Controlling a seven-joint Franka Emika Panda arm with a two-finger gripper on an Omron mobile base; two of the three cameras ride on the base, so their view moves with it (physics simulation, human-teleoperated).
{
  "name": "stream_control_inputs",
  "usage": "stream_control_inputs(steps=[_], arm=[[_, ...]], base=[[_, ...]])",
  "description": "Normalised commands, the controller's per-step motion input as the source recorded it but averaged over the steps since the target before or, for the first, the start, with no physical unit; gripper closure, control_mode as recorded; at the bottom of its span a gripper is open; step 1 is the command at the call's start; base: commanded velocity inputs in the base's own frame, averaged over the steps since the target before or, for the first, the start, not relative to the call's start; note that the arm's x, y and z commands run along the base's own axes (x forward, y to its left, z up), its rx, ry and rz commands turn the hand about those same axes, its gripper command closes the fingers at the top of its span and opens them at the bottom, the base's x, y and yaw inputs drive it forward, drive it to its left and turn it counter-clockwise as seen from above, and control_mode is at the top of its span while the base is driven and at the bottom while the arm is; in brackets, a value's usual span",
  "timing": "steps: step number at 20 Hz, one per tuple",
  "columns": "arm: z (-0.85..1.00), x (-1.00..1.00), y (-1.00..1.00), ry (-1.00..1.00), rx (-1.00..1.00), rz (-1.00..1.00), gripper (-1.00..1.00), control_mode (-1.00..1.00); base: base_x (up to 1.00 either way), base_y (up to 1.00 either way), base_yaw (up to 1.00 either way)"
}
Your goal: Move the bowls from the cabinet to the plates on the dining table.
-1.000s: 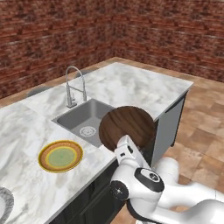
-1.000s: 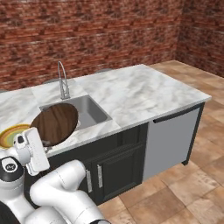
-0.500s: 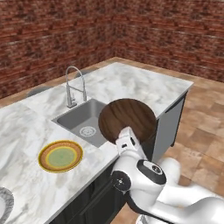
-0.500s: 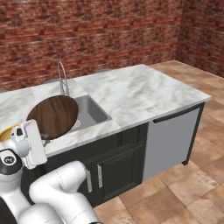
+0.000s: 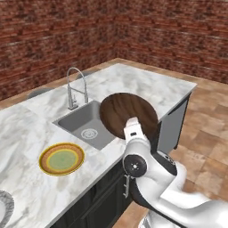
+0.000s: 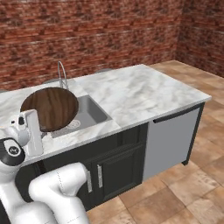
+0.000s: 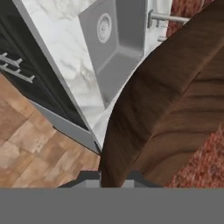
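The round, deep, reddish-brown wooden bowl with dark grain (image 5: 128,115) rides in the air above the near edge of the large island with the white grey-veined marble top (image 5: 147,84), partly over the inset steel sink (image 5: 84,124), tipped so its hollow faces up and away from the arm. The two-finger gripper (image 7: 111,177) is clenched on the bowl's rim: in the hand view the dark wall of the bowl rises straight from between the fingertips (image 7: 89,177), so the hold is a pinch across the thin edge at one side. A solid wooden bowl looks stiff and unlikely to crack, yet it is probably fairly weighty for a rim pinch, and its smooth turned surface may be slippery; held off-centre like this, it will tend to swing or pivot in the jaws if moved quickly. The rim is still the sensible place to grasp, since the body is too wide for the fingers. The round, flat, yellow-rimmed plate with a green centre (image 5: 61,159) lies on the marble to the far side of the sink from the bowl, well apart from it, and a pale white-grey plate (image 5: 4,207) peeks in at the picture's edge beyond it. The arched silver tap (image 5: 73,87) stands behind the sink, near the likely path, and is worth clearing.
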Motion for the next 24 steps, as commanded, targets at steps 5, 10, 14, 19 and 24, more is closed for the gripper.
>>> stream_control_inputs(steps=[5, 10, 14, 19, 24], arm=[[0.15, 0.0, 0.04, 0.0, 0.14, 0.21, 1.0, -1.0], [0.08, -0.11, 0.03, 0.0, 0.1, 0.26, 1.0, -1.0], [0.0, -0.25, 0.0, 0.0, 0.07, 0.29, 1.0, -1.0], [0.0, -0.32, 0.0, 0.0, 0.01, 0.29, 1.0, -1.0], [-0.01, -0.36, 0.0, 0.0, 0.0, 0.25, 1.0, -1.0]], base=[[0.0, 0.0, 0.0], [0.0, 0.0, 0.0], [0.0, 0.0, 0.0], [0.0, 0.0, 0.0], [0.0, 0.0, 0.0]])
